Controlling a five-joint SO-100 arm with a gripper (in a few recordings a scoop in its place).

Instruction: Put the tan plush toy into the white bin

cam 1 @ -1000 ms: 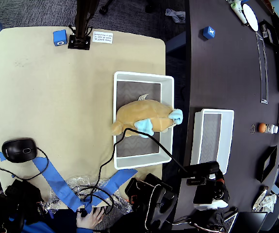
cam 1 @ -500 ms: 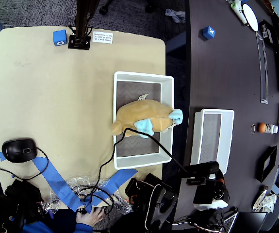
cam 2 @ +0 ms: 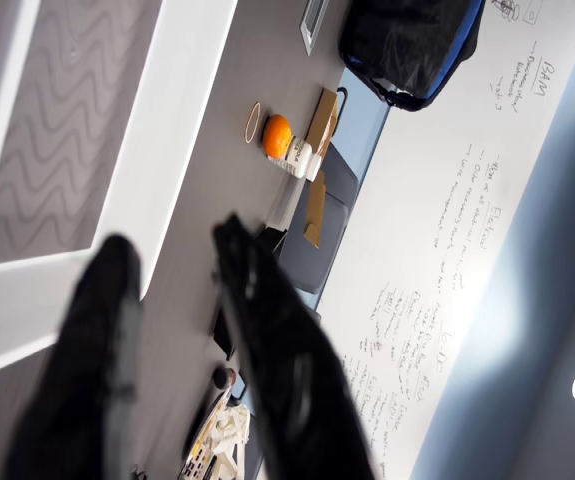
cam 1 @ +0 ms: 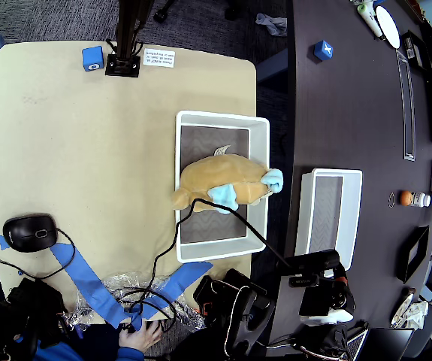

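nothing has moved: tan plush toy (cam 1: 219,186) lies crosswise in the white bin (cam 1: 259,150); gripper (cam 2: 172,262), parted and empty, faces away from it.

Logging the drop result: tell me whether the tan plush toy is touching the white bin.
Touching. In the overhead view the tan plush toy lies inside the white bin, its body draped over the left and right walls, with no gap visible.
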